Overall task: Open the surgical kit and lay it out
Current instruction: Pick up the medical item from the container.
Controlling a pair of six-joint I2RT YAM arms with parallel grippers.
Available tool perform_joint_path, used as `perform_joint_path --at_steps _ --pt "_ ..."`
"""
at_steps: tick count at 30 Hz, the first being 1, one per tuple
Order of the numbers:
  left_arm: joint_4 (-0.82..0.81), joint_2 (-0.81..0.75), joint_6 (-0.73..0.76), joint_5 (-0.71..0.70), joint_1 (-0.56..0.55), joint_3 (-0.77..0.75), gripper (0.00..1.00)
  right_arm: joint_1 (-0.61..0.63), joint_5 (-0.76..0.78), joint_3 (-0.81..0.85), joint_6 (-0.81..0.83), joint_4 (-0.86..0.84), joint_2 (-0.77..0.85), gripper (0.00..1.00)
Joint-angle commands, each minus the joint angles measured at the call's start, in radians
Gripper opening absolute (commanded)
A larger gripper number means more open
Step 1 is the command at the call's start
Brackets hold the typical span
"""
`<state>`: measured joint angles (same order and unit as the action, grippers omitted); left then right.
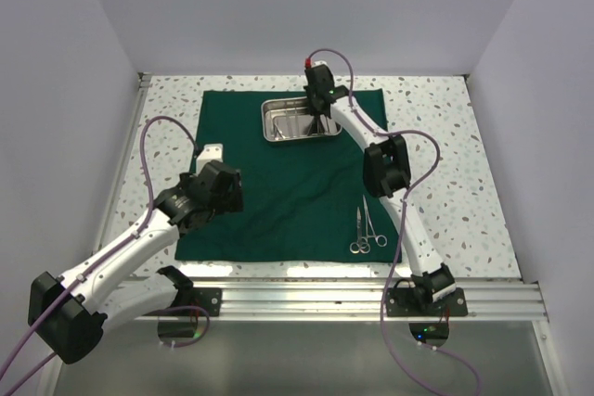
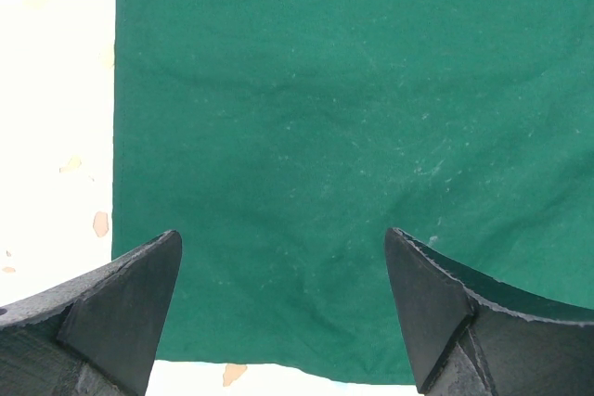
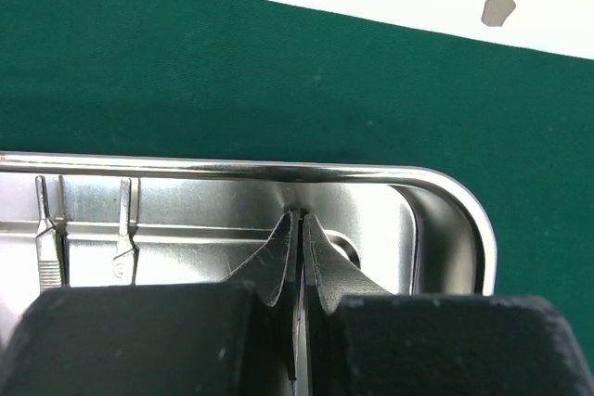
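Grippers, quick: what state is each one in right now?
Left gripper: open, empty, over the green cloth.
Right gripper: shut inside the steel tray, apparently pinching a thin steel instrument.

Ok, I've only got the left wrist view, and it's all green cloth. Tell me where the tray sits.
Observer: The tray sits at the far edge of the cloth, about midway along it.
Operator: Give me the right tool's state.
Observer: The right tool is inside the tray, shut on a thin steel instrument.
Operator: Report anything laid out on the cloth.
Observer: Two scissor-handled clamps lie on the cloth near its front right corner.
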<state>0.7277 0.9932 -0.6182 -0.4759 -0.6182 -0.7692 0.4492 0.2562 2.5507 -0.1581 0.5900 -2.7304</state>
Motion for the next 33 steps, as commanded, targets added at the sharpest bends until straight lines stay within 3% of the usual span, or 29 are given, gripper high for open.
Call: perform_joint_path --at_steps 1,17,33 --pt "0.006 0.001 -0.02 -0.026 -0.012 -0.038 0.94 0.003 0.04 -0.006 0.02 0.116 -0.032 0.0" --pt "-0.004 -0.002 -0.015 -0.023 -0.031 -0.036 0.94 0.005 0.095 -0.058 -0.024 0.005 0.242 0.0" --pt "-0.01 -0.016 -0.009 -0.018 -0.04 -0.033 0.94 0.008 0.051 -0.125 -0.055 0.005 0.374 0.0"
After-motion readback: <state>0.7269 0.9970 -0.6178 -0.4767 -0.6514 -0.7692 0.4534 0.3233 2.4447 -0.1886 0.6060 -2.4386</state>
